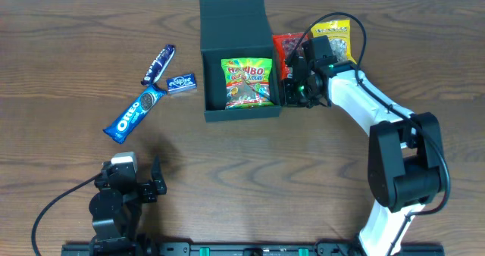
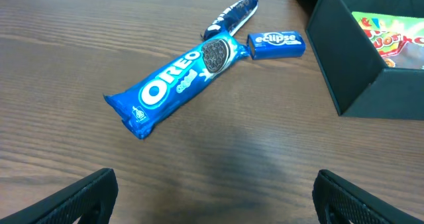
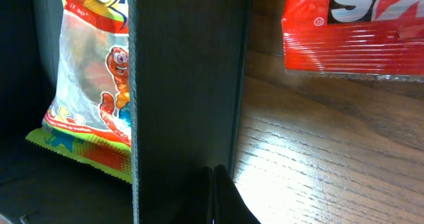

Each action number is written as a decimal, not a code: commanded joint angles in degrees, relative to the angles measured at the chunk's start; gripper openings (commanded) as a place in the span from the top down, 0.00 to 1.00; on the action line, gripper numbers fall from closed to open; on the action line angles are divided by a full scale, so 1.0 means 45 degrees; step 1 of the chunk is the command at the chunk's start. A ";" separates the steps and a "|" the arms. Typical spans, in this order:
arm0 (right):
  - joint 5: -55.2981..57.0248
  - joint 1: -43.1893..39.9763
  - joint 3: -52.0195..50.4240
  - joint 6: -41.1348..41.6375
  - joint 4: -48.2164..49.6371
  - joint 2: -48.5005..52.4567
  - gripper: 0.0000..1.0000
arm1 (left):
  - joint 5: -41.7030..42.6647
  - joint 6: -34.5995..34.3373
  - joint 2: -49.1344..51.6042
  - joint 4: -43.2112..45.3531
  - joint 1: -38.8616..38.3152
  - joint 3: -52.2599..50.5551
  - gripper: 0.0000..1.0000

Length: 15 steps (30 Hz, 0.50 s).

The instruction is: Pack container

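The dark green-black container (image 1: 204, 82) stands open at the back centre, lid flap up behind it. A Haribo packet (image 1: 247, 82) lies inside. My right gripper (image 1: 292, 89) is shut, its fingers pressed together just outside the container's right wall (image 3: 185, 78); in the right wrist view the fingertips (image 3: 213, 197) hold nothing. A red packet (image 1: 286, 50) and a yellow packet (image 1: 335, 35) lie beside it on the right. My left gripper (image 1: 127, 176) is open and empty at the front left, its fingers (image 2: 213, 204) wide apart above bare wood.
An Oreo roll (image 1: 134, 113), a blue eclipse pack (image 1: 181, 82) and a dark blue bar (image 1: 158, 64) lie left of the container. They also show in the left wrist view: Oreo roll (image 2: 175, 85), eclipse pack (image 2: 277, 43), bar (image 2: 230, 17).
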 commanded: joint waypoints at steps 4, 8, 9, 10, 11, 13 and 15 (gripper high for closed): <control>0.0058 -0.0491 -0.0078 0.0097 0.0743 0.0034 0.91 | 0.0738 -0.1282 -0.0010 0.0573 -0.0005 -0.0248 0.05; 0.0049 -0.0981 -0.0078 0.0097 0.2569 0.0029 0.40 | 0.1409 -0.2424 -0.0010 0.0947 -0.0005 -0.0267 0.05; 0.0049 -0.1107 -0.0078 0.0029 0.3186 0.0034 0.35 | 0.1525 -0.2812 -0.0010 0.1292 -0.0005 -0.0267 0.05; 0.0049 -0.1214 -0.0078 -0.0112 0.3764 0.0034 0.32 | 0.1530 -0.3152 -0.0010 0.1763 -0.0005 -0.0267 0.05; 0.0049 -0.1345 -0.0078 -0.0107 0.4444 0.0034 0.31 | 0.1535 -0.3313 -0.0010 0.2234 -0.0005 -0.0262 0.05; 0.0029 -0.1758 -0.0078 -0.0087 0.5537 0.0034 0.31 | 0.1506 -0.3303 0.0034 0.3313 -0.0005 -0.0248 0.05; -0.0554 -0.2312 -0.0053 -0.0087 0.6246 0.0015 0.31 | 0.1282 -0.3279 0.0272 0.3895 -0.0005 -0.0092 0.05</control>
